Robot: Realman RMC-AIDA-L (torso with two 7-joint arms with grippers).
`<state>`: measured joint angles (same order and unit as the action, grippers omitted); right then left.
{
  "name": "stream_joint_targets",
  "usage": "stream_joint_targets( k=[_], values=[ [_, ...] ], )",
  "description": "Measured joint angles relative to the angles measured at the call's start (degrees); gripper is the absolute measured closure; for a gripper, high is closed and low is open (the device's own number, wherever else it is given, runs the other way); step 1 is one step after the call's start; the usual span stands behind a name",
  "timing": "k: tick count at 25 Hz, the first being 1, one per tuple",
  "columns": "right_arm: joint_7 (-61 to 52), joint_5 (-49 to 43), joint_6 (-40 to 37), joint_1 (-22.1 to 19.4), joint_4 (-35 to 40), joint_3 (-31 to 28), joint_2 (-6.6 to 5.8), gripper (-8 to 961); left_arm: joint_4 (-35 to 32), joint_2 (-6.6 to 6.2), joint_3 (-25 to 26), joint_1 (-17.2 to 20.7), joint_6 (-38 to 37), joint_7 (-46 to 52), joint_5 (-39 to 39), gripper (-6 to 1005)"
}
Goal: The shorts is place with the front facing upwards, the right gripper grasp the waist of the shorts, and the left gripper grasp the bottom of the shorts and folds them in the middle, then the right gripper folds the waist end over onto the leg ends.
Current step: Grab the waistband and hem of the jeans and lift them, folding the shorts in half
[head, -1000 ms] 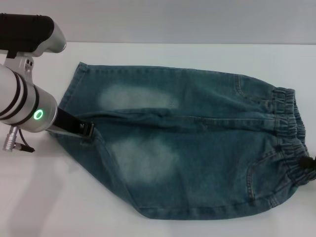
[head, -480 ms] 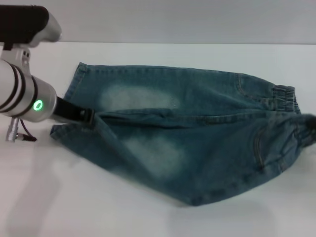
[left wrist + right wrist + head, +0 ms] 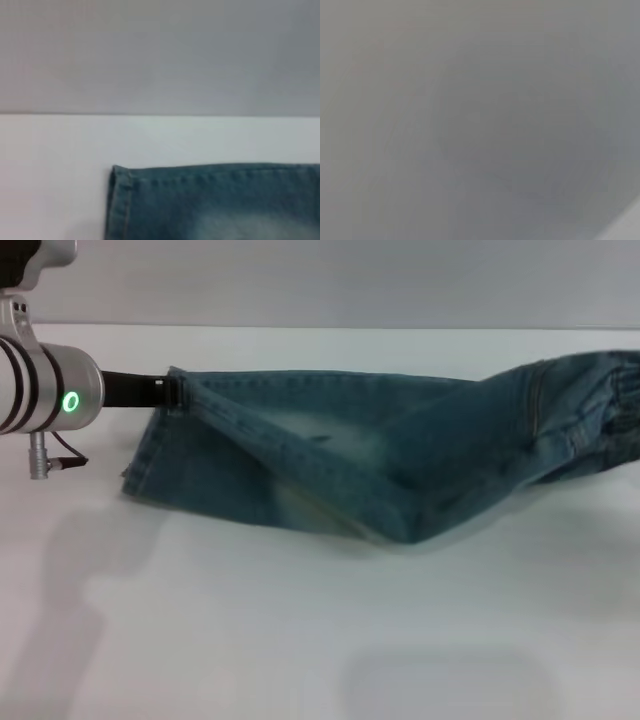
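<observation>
Since a second ago the blue-green faded denim shorts point(image 3: 380, 455) have doubled lengthwise; soft, limp cloth, left gripper point(image 3: 168, 392) jaws pinching the hem; right gripper unseen.

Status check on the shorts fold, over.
Left pincer shut on a leg hem, lifted. Right pincer out of view. Shorts folding lengthwise, waist end raised. Nothing in the way.

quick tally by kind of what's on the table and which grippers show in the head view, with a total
garments: 1, the shorts, denim, folded lengthwise, waist end lifted at the right edge
grippers in view: 1, the left gripper, at the leg hem on the far left corner
tables: 1, the white table
total: 3
The right gripper is out of view.
</observation>
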<state>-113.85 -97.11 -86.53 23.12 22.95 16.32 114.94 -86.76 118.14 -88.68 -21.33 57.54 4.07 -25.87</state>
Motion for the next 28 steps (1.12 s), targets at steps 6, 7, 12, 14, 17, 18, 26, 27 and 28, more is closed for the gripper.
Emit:
stream_joint_targets(
  k=[6, 7, 12, 14, 17, 18, 26, 27, 28],
  values=[
    [-0.1, 3.7, 1.6, -1.4, -1.5, -0.7, 0.06, 951, 3.4, -0.02, 1.6, 1.3, -5.7, 0.2, -1.2, 915],
    [-0.1, 4.3, 1.9, -1.9, -1.7, -0.7, 0.07, 951, 3.7, -0.02, 1.9, 1.5, -6.3, 0.2, -1.3, 915],
    [-0.4, 5.7, 2.8, -3.9, -2.2, -1.2, 0.1, 950, 4.7, -0.04, 3.0, 2.6, -9.0, 0.2, -2.1, 914],
    [-1.1, 5.8, 3.7, -4.4, -2.5, -1.4, 0.11, 940, 5.1, 0.0, 3.4, 2.7, -9.7, 0.2, -2.5, 914],
    [-1.6, 5.8, 4.6, -4.8, -3.1, -1.4, 0.11, 926, 5.5, -0.04, 3.5, 2.7, -10.6, 0.2, -3.0, 913],
    [-1.6, 5.8, 4.8, -4.8, -3.3, -1.6, 0.11, 921, 5.8, -0.04, 3.6, 2.5, -10.8, 0.2, -3.0, 913],
    [-1.7, 5.9, 7.4, -3.2, -3.5, -2.2, 0.19, 883, 10.6, -0.12, 3.5, -0.1, -14.1, -0.4, -4.6, 912],
    [-1.5, 6.0, 8.7, -2.8, -3.6, -2.2, 0.22, 879, 11.3, -0.11, 3.4, -0.4, -14.8, -0.4, -4.8, 912],
    [-1.4, 6.0, 10.5, -2.2, -3.7, -2.2, 0.29, 874, 13.1, -0.03, 3.2, -0.9, -17.0, -0.4, -5.3, 911]
  ],
)
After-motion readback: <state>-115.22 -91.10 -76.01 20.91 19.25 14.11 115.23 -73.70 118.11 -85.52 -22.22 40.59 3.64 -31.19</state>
